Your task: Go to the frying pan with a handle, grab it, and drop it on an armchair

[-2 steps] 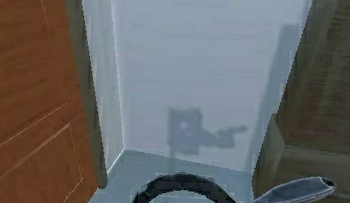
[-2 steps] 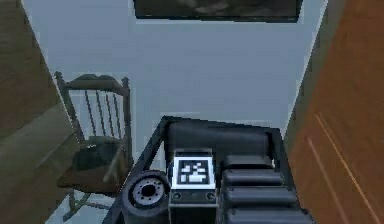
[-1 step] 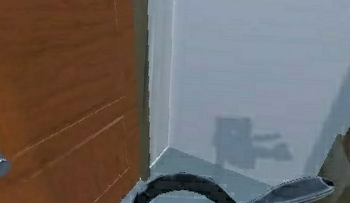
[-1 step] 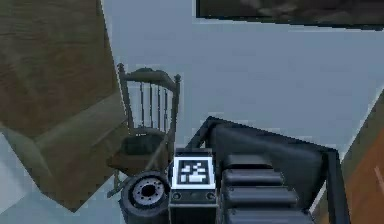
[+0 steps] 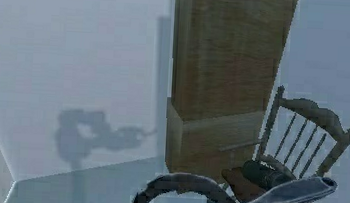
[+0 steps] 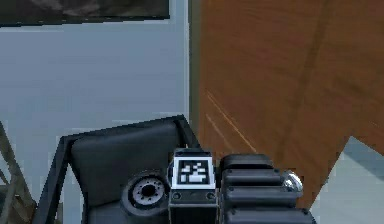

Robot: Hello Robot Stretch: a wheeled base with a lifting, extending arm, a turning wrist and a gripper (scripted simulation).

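A dark round rim [image 5: 183,188] with a pale grey handle [image 5: 300,194] running off to its right, shaped like a frying pan, sits at the bottom of the forward view. In the arm side view a dark armchair [image 6: 115,160] with a square frame stands against the grey wall. The arm's end rises from the bottom edge in front of it, with a white marker square [image 6: 192,170] and the gripper [image 6: 145,192] just right of that. The armchair's seat is behind the gripper, which holds the frying pan.
A tall wooden cabinet [image 5: 230,72] stands against the wall ahead and a wooden door is at the arm side view's right [image 6: 290,90]. A spindle-backed wooden chair [image 5: 307,131] with a dark object on its seat stands at the forward view's right. Pale floor [image 5: 78,190] lies lower left.
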